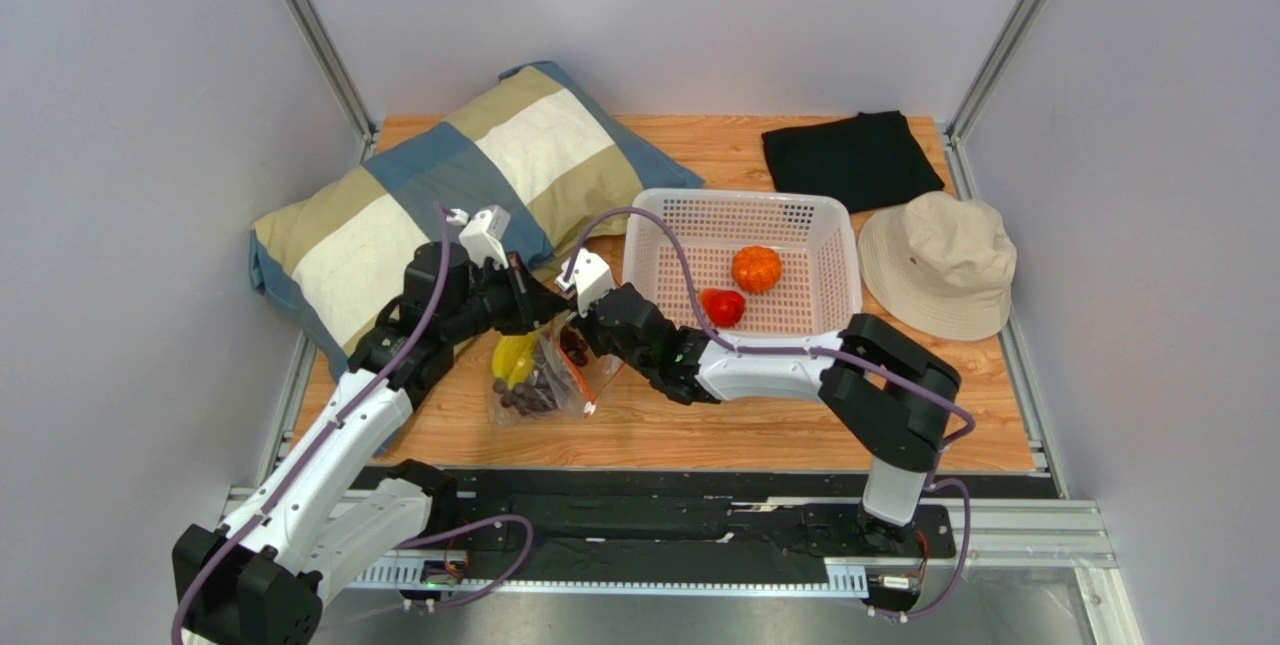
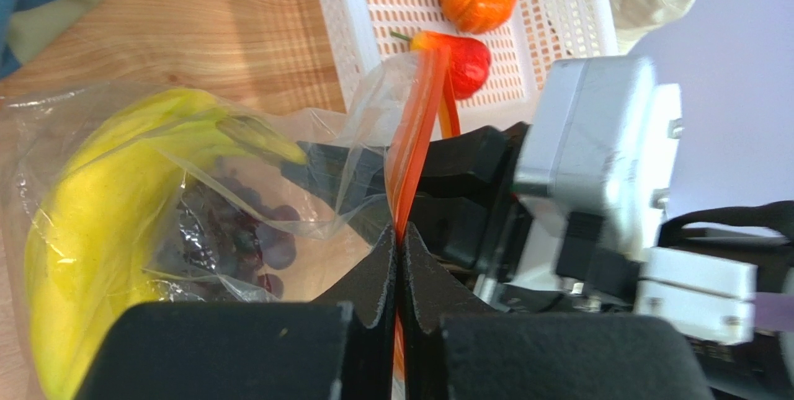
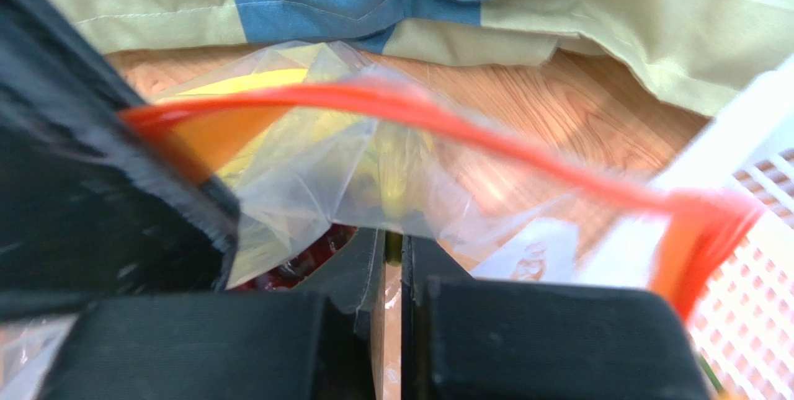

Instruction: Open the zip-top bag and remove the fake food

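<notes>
We see the bag [image 1: 538,375] on the table [image 1: 676,435] by the basket [image 1: 736,198], left gripper [image 2: 399,235] clenched on its zipper strip [image 2: 410,130], right gripper [image 3: 391,242] pinching the banana's stem tip; the bag's film we judge light, slippery, best held at that stiffer strip.

Bench is a wood-grain tabletop [image 1: 676,438], boxed in by plain matte pale grey panels: far wall [image 1: 661,0], left wall [image 1: 135,150], right wall [image 1: 1157,105]. Aluminium extrusion posts rise at the far-left [image 1: 316,30] and far-right [image 1: 1014,23] corners. Matching rails run down the left [image 1: 286,405] and right [image 1: 1022,360] table edges, and a black base plate [image 1: 676,525] spans the near edge. Light is soft and even from above, with only faint shadows on the wood.
</notes>
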Robot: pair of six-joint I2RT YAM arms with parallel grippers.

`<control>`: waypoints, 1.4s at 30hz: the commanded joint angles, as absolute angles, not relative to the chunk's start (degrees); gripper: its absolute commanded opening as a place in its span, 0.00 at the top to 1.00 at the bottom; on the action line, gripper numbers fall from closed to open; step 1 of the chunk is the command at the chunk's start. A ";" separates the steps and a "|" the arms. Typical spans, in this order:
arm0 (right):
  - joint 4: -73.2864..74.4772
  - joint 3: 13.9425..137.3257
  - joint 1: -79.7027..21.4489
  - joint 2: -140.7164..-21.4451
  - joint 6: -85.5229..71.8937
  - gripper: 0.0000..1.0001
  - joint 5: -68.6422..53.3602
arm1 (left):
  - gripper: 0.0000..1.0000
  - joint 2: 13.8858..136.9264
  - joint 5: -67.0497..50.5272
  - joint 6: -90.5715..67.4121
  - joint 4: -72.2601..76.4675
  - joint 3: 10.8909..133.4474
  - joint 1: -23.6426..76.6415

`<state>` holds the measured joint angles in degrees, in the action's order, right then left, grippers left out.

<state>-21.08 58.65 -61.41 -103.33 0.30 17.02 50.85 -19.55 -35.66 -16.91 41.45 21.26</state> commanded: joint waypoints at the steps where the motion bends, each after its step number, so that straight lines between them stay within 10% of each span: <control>1: -11.01 62.39 -63.19 -94.67 -4.04 1.00 18.72 | 1.00 49.92 -22.06 -34.80 -16.08 45.78 21.88; 19: -24.15 58.28 -74.00 -88.60 22.93 1.00 50.25 | 1.00 43.24 -14.24 -39.64 -18.98 47.73 21.88; 42: -24.87 57.75 -78.40 -79.72 34.72 1.00 53.07 | 1.00 47.55 -5.63 -39.64 -24.87 49.05 21.88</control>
<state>-18.00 57.36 -79.90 -84.16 31.64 47.22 49.87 -8.84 -39.77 -22.70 48.56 21.78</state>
